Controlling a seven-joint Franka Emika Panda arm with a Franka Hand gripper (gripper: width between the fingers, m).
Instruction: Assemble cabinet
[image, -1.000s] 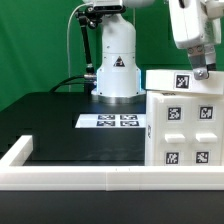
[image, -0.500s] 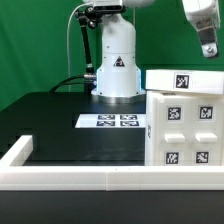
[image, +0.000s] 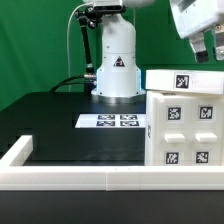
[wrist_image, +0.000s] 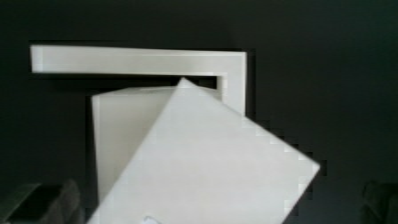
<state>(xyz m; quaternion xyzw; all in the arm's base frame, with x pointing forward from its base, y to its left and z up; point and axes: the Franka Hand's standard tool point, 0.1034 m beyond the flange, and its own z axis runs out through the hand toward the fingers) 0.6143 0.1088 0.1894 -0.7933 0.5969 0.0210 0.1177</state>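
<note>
The cabinet (image: 185, 125) is a large white box with black-and-white tags and raised panels on its face, at the exterior view's right. A white tagged slab (image: 185, 80) lies across its top. My gripper (image: 207, 48) hangs in the air above the cabinet's top right, touching nothing. In the wrist view the slab (wrist_image: 196, 170) fills the middle as a tilted white shape below the gripper (wrist_image: 210, 208). The dark fingers (wrist_image: 32, 205) stand far apart at the picture's edges with nothing held between them.
The marker board (image: 113, 121) lies flat on the black table before the arm's white base (image: 115, 60). A long low white border rail (image: 80, 178) runs along the front and left; its corner shows in the wrist view (wrist_image: 143, 58).
The gripper has risen from just above the tagged slab on the cabinet's top and now hangs higher. The cabinet and slab have not moved.
</note>
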